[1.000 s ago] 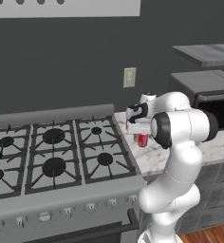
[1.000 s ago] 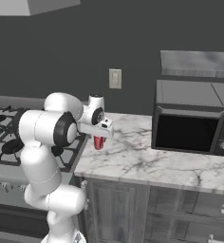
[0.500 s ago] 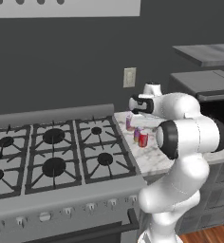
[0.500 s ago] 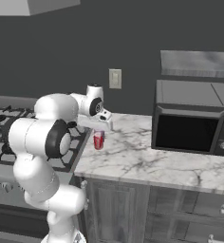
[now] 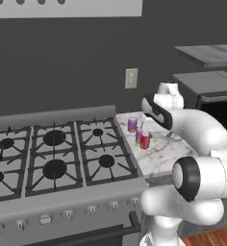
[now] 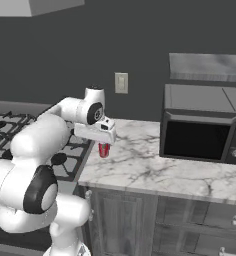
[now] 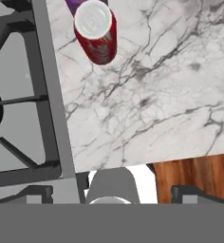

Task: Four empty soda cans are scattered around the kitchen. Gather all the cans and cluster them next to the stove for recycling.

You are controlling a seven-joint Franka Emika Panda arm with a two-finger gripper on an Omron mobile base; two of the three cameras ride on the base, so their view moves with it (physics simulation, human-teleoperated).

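Veined marble counter (image 7: pixel 147 95) holds a glossy red cylindrical can (image 7: pixel 98 34); claw (image 6: pixel 105 141) spread wide.

Colours and patterns at the stove and the marble surface

A red soda can (image 7: pixel 98 35) with a silver top is seen beside a purple can (image 5: pixel 132 124), and a second purple can (image 5: pixel 139 136) farther back; the surface (image 6: pixel 155 167) is patterned in white marble with grey veins. The stove (image 5: pixel 53 158) is shown in stainless grey with black grates and burners. The wall is coloured dark grey, with a cream outlet plate (image 6: pixel 121 83). The microwave (image 6: pixel 202 123) is rendered grey with a black front. The cabinets (image 6: pixel 140 222) are dark grey-brown, and the floor (image 7: pixel 194 173) is reddish-brown wood.
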